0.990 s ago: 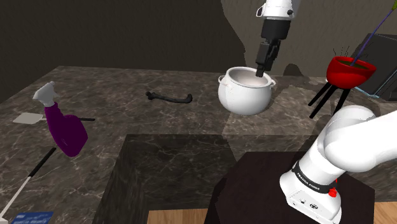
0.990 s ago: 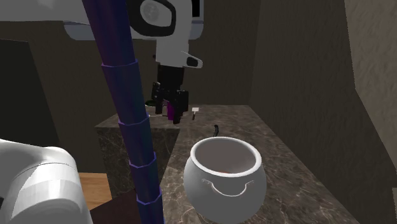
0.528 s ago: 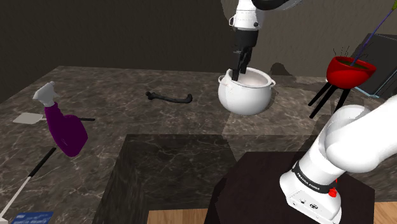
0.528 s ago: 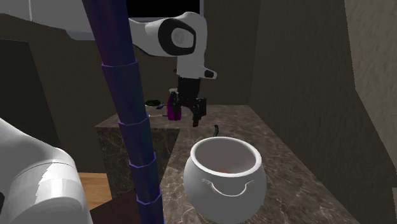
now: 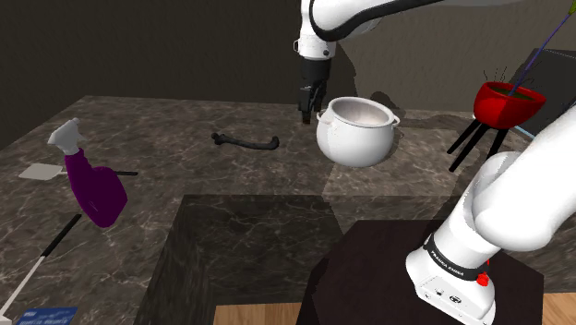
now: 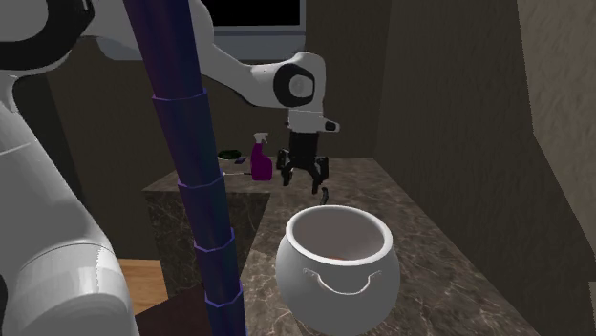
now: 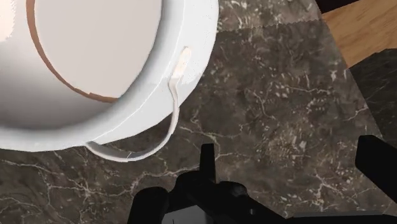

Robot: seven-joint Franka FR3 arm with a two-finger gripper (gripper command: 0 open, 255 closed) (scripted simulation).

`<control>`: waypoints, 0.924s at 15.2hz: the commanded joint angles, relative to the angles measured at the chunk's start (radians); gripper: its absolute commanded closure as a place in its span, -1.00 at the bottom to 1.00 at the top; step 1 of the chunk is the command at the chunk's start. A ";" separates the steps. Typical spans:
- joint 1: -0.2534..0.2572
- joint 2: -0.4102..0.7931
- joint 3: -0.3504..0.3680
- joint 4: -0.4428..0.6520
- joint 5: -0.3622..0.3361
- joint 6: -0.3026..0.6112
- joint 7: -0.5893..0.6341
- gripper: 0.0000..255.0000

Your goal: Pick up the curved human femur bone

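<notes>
Jaws spread, the gripper (image 5: 306, 114) hangs beside the white pot (image 5: 358, 131), whose pale inside shows a brown arc; the dark femur bone (image 5: 245, 141) lies on the counter (image 5: 175, 171) near its far edge

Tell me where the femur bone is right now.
In the shoulder view the dark bone lies on the veined counter, left of the white pot and well right of the purple spray bottle.
</notes>
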 commanded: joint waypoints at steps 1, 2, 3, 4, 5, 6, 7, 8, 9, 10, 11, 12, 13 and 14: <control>0.010 0.074 0.012 0.048 -0.008 0.030 -0.005 -1.00; 0.014 0.110 0.016 0.074 -0.013 0.042 -0.009 -1.00; 0.018 0.147 0.021 0.102 -0.019 0.053 -0.013 -1.00; 0.022 0.184 0.025 0.130 -0.025 0.063 -0.017 -1.00; 0.026 0.221 0.029 0.160 -0.032 0.072 -0.020 -1.00; 0.030 0.258 0.033 0.191 -0.038 0.079 -0.023 -1.00; 0.034 0.295 0.037 0.223 -0.046 0.086 -0.026 -1.00; 0.039 0.332 0.041 0.256 -0.053 0.091 -0.029 -1.00; 0.044 0.369 0.044 0.291 -0.061 0.095 -0.032 -1.00; 0.049 0.407 0.047 0.327 -0.069 0.098 -0.035 -1.00; 0.054 0.445 0.050 0.365 -0.077 0.100 -0.038 -1.00; 0.060 0.483 0.053 0.404 -0.085 0.100 -0.041 -1.00; 0.066 0.522 0.055 0.445 -0.094 0.099 -0.044 -1.00; 0.072 0.561 0.058 0.488 -0.102 0.097 -0.047 -1.00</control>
